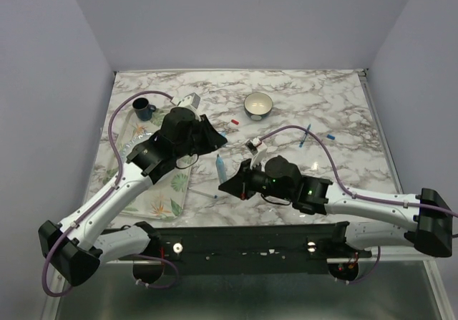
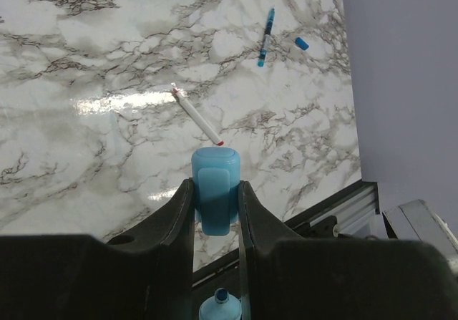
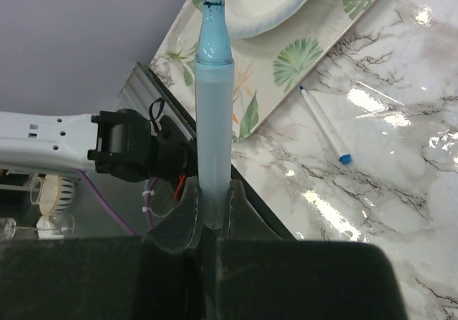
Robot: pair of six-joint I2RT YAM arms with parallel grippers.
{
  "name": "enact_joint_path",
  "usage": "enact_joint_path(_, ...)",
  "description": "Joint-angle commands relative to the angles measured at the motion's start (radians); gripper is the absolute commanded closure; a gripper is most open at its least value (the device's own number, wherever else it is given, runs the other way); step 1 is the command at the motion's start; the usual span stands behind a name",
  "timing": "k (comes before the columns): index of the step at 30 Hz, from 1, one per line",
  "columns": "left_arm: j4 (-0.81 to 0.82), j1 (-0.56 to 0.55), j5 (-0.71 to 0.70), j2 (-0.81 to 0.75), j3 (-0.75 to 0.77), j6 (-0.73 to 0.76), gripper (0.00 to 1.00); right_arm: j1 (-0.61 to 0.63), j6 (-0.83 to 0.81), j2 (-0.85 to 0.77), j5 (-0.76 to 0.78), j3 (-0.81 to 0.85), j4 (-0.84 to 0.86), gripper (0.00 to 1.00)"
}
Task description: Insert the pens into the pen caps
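The left gripper (image 2: pixel 215 189) is pinching a light blue cap (image 2: pixel 215 164) between its matte black fingers. Its jaws are standing partly apart, just the cap's width. The cap is a squat, smooth plastic tube with rounded corners, sitting in the lower middle of the left wrist view.

The right gripper (image 3: pixel 215 191) is clamping, almost closed, on the base of a pale blue marker (image 3: pixel 213 119). The marker is a thick, frosted, round barrel that is tapering to a dark blue tip and pointing toward the top of the right wrist view.

A slim white pen with a red tip (image 2: pixel 198 116) is lying at a slant just above the cap in the left wrist view. A blue pen (image 2: pixel 265 37) and a short blue cap (image 2: pixel 301 43) are resting near each other at the upper right. A white pen with a blue tip (image 3: pixel 323 127) is lying beside a leaf-printed tray (image 3: pixel 286 66), which is carrying a white plate (image 3: pixel 268 1).

The table (image 1: pixel 336 98) is showing a glossy white marble pattern with grey veins and is throwing back bright glare. A round pale bowl (image 1: pixel 258 105) is sitting at the upper middle and a dark mug (image 1: pixel 143 108) at the upper left. Plain pale lilac walls (image 1: pixel 236 19) are closing in the scene.
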Motion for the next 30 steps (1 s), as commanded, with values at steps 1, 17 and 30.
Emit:
enact_joint_path(1, -0.024, -0.004, -0.022, -0.041, 0.029, -0.005, 1.00, 0.011, -0.005, 0.016, 0.035, 0.036, 0.023, 0.99)
enact_joint_path(17, -0.048, -0.004, 0.022, -0.101, 0.006, 0.016, 1.00, 0.011, 0.012, 0.032, 0.059, 0.071, -0.017, 0.99)
enact_joint_path(30, -0.058, -0.004, 0.057, -0.113, -0.012, 0.010, 1.00, 0.012, 0.021, 0.016, 0.101, 0.079, -0.043, 0.99)
